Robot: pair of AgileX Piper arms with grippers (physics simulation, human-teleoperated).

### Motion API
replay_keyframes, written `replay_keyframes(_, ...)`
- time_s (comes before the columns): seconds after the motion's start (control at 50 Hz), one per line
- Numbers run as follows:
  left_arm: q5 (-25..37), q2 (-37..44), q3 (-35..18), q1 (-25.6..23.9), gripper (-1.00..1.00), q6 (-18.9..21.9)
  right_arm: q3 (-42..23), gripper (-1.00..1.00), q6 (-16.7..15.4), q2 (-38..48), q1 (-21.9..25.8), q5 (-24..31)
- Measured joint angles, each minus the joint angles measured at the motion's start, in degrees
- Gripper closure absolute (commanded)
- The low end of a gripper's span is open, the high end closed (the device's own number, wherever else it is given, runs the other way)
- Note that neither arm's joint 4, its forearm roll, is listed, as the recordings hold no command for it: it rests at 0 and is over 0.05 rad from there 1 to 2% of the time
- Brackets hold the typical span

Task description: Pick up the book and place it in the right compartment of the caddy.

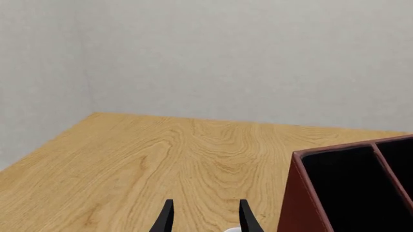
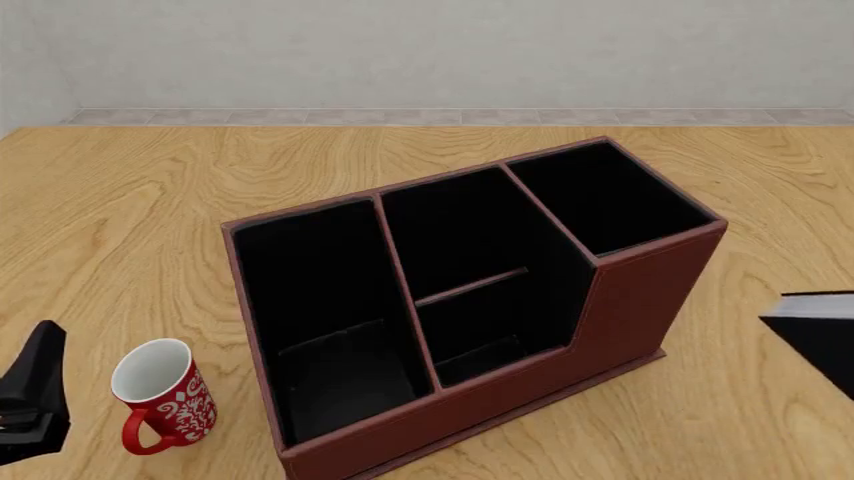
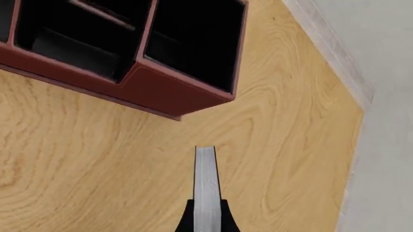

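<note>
Right fingers point(image 3: 185, 223) clamped on the book point(image 3: 206, 186), beside the caddy point(image 3: 174, 92).

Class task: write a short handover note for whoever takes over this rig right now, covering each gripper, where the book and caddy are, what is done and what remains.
Right gripper: jaws shut on the book, held edge-on, raised to the right of the caddy.
Left gripper: jaws open, holding nothing, low at the front left near the red mug.
Done: book picked up.
Left: carry the book over the right compartment, which shows nothing inside, lower it in and release.
</note>
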Motion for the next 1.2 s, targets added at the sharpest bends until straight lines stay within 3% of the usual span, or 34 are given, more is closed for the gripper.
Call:
replay_keyframes(0.3, -0.04, -0.06, 0.06, 0.0, -1.0, -0.02, -7.37, 1.0, -2.3, 2.2, -4.08, 0.0)
replay_keyframes(0.6, -0.23, 0.11, 0.05, 0.01, -1.0, -0.05, -15.85, 1.0, -4.07, 6.29, -5.22, 0.0)
replay_keyframes(0.96, -0.01, -0.19, -0.07, 0.03, -1.0, -0.15, -24.2, 1.0, -6.17, 11.71, -3.3, 0.0)
replay_keyframes(1.2, 0.17, -0.51, -0.03, 0.04, -1.0, -0.2, -28.74, 1.0, -6.31, 15.63, 0.47, 0.0)
